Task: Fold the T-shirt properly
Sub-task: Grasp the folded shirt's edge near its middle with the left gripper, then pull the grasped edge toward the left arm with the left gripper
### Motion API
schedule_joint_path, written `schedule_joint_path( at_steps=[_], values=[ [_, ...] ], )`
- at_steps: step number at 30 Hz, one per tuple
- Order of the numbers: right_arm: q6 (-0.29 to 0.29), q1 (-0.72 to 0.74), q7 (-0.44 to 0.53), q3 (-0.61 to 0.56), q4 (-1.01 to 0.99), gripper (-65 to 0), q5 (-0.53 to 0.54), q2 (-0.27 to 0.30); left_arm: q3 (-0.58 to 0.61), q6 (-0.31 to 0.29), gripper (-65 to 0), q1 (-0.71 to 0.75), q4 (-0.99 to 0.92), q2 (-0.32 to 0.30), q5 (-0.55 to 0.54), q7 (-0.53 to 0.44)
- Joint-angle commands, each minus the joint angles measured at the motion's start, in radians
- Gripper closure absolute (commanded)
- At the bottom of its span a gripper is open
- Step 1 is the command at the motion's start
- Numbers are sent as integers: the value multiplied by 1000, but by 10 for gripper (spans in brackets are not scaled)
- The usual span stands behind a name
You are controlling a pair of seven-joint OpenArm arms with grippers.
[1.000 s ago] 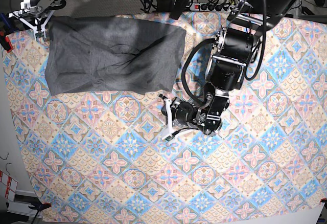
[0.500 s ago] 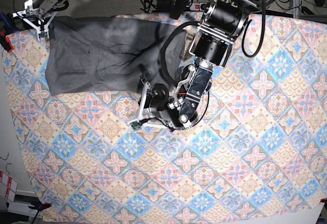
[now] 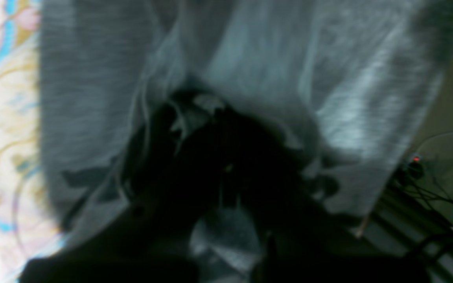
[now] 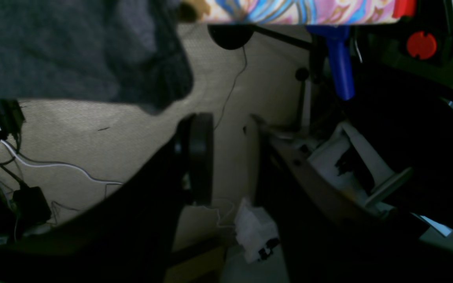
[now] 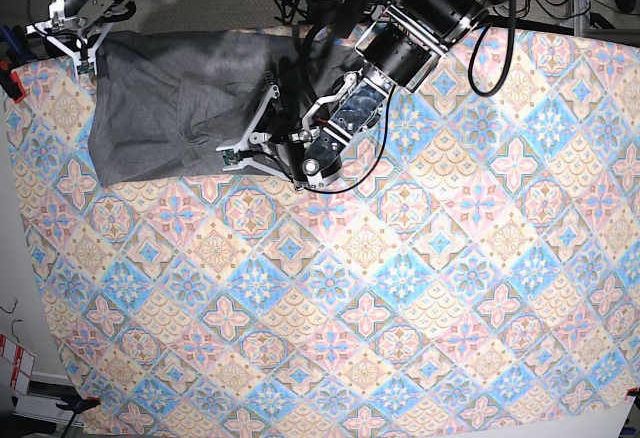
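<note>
The grey T-shirt [image 5: 160,108] lies at the table's far left corner, its right side lifted and drawn over toward the left. My left gripper [image 5: 247,130] is down on the shirt's right part. In the left wrist view the left gripper [image 3: 207,114] is shut on a gathered bunch of the T-shirt [image 3: 348,98]. My right gripper [image 5: 76,36] hovers at the shirt's far left corner, past the table edge. In the right wrist view the right gripper [image 4: 230,157] stands open with only floor showing in the gap, and the T-shirt [image 4: 61,51] hangs off at the upper left.
The patterned tablecloth [image 5: 400,298] covers the table. A blue clamp [image 4: 340,70] with a red knob [image 4: 421,45] grips the table edge near my right gripper. Cables and a power strip [image 5: 410,13] lie on the floor behind the table.
My left arm has swung left from beside the shirt's right edge onto its right part, dragging that side of the shirt along. The right gripper has stayed at the corner.
</note>
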Motion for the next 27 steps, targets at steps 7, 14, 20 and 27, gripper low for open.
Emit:
schedule_joint_path(
  at_steps=[7,14,20,27],
  values=[
    [-8,-4,2,5,15,-142,-5,9,4,-2,0,-47,22,-11,-17,13],
    [-8,-7,2,5,20,-142,-5,9,9,-2,0,-70,53,21,-19,54],
    [-8,-4,2,5,12,-142,-2,9,101,-2,0,-70,56,21,-37,53],
    [-8,3,2,6,20,-142,3,9,10,-2,0,-67,77,21,-17,51]
  ],
)
